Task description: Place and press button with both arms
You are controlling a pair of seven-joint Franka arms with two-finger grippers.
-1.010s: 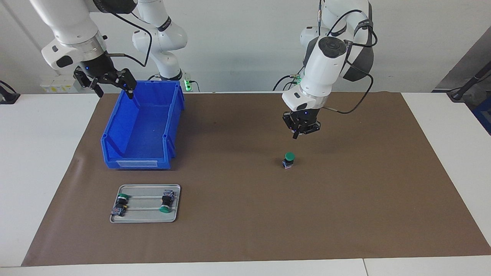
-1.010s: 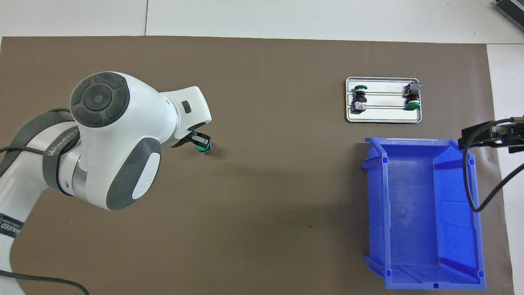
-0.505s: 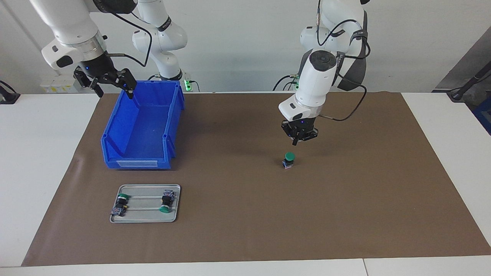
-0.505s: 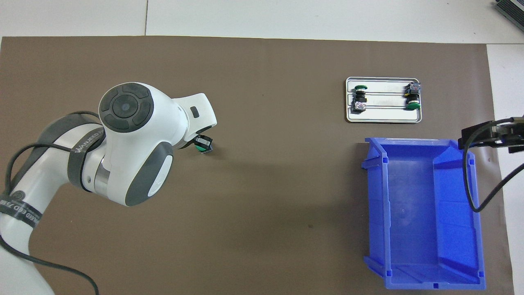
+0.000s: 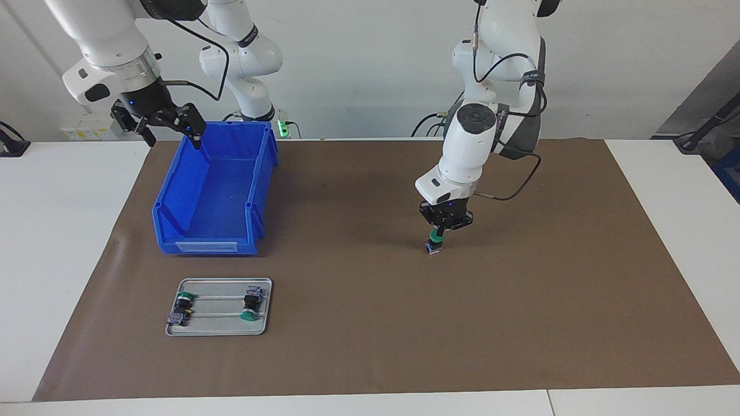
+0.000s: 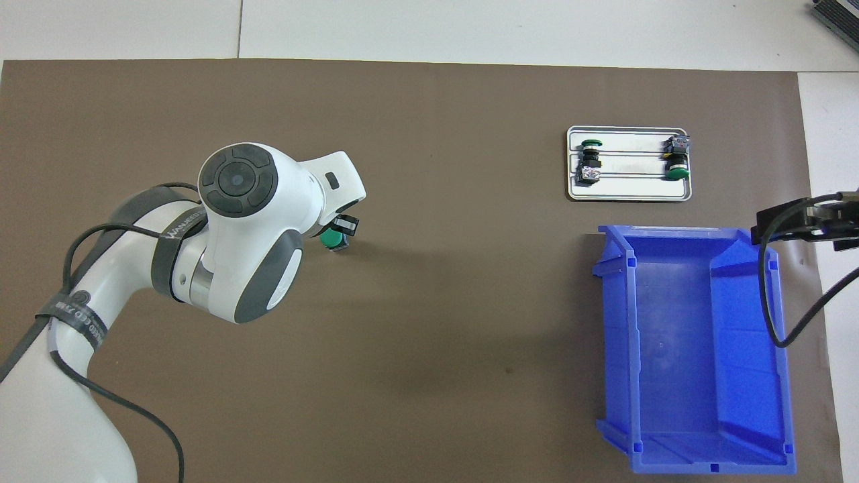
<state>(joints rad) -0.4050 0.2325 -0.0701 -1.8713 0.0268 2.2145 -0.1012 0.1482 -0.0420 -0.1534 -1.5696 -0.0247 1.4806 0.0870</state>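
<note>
Facing view alone shows left gripper (image 5: 439,232) fingertips lined up with the button (image 5: 433,245).

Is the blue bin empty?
Yes, the overhead view shows only the bare floor of the bin; both spare switches lie on the tray.

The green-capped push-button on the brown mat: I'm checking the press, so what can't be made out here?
- Facing view: whether the shut left gripper touches the green-capped push-button; too small.
- Overhead view: part of the cap, hidden by the left arm's white wrist.
- Overhead view: the open right gripper over the blue plastic bin, cut off by the edge.
</note>
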